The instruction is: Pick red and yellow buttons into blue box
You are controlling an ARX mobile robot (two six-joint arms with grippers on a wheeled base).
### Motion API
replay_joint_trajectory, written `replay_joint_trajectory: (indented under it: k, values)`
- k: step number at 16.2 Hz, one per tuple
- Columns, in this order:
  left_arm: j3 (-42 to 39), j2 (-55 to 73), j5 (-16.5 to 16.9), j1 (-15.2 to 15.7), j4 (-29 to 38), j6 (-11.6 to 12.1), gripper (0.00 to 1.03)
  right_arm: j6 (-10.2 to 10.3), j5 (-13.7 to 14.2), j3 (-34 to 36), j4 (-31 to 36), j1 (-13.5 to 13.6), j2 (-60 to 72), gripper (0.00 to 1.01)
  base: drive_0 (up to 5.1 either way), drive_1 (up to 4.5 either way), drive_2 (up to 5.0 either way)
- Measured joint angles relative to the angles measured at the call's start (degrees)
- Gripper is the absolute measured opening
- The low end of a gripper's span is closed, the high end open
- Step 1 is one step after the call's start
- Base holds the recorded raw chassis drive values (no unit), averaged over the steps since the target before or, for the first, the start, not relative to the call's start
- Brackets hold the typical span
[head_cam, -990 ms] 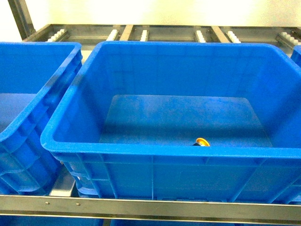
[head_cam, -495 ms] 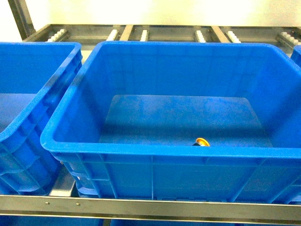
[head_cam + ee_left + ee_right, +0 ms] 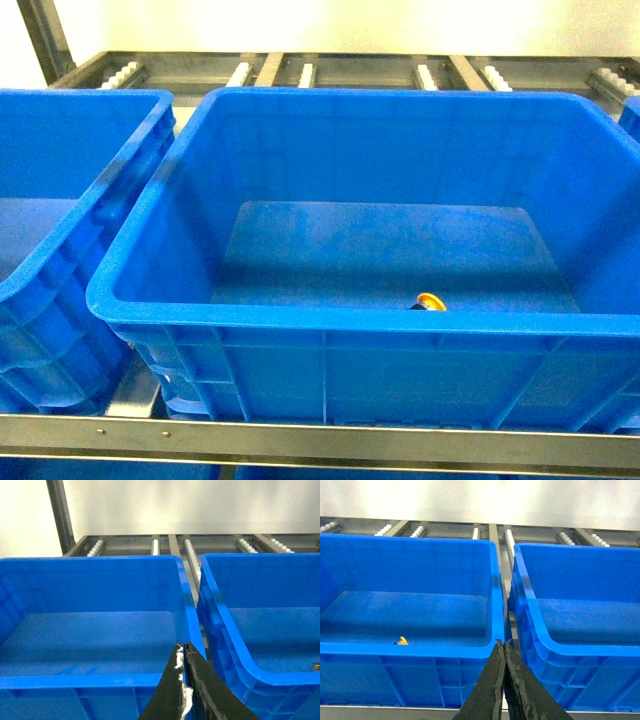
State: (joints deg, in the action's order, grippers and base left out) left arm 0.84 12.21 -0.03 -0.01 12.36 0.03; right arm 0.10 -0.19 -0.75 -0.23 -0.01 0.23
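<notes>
**Holding both pincers clenched and empty in front of the crate row**

Left pincer (image 3: 183, 652): fingers pressed together, nothing between them. It sits low in the left wrist view, just in front of the near rim of the left-hand blue crate (image 3: 90, 681), close to that crate's right corner. This crate's floor appears bare.

Right pincer (image 3: 501, 650): fingers likewise pressed together, carrying nothing. It sits in front of the narrow gap between the blue box (image 3: 410, 649) and the right-hand blue crate (image 3: 580, 650). Neither pincer touches a crate.

Blue box (image 3: 330, 325): stands in the middle of the head view, between the two neighbouring crates, on a shelf of metal rails with white rollers (image 3: 425, 75). A metal front bar (image 3: 320, 440) runs along the near edge of the shelf.

Yellow button (image 3: 431, 302): lies on the floor of the blue box, against the near wall and right of centre in the head view. Its lower part is hidden by the rim. In the right wrist view the same yellow cap (image 3: 402, 641) shows just above the near rim.

Red button: not visible in any view.
</notes>
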Motion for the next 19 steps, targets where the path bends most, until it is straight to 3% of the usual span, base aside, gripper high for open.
replay_joint_trajectory:
  k: [7, 8, 9, 17, 18, 19]
  values:
    - [0.00, -2.14, 0.00, 0.00, -2.14, 0.00, 0.02, 0.02, 0.02, 0.02, -0.02, 0.00, -0.02, 0.02, 0.0, 0.00, 0.0]
    - [0.02, -3.85, -0.02, 0.00, -4.72, 0.02, 0.02, 0.00, 0.02, 0.02, -0.02, 0.00, -0.02, 0.02, 0.0, 0.00, 0.0]
    - [0.00, -9.92, 0.02, 0.00, -13.05, 0.00, 0.02, 0.02, 0.02, 0.02, 0.00, 0.00, 0.00, 0.02, 0.0, 0.00, 0.0]
    - [0.00, -11.63, 0.00, 0.00, -12.57, 0.00, 0.02, 0.00, 0.02, 0.00, -0.02, 0.00, 0.00, 0.02, 0.0, 0.00, 0.0]
    - [0.00, -11.63, 0.00, 0.00, -12.57, -0.02, 0.07, -0.02, 0.02, 0.02, -0.02, 0.00, 0.00, 0.11, 0.0, 0.00, 0.0]
    - [0.00, -11.63, 0.00, 0.00, -12.57, -0.02, 0.20, -0.02, 0.02, 0.02, -0.02, 0.00, 0.00, 0.24, 0.0, 0.00, 0.0]
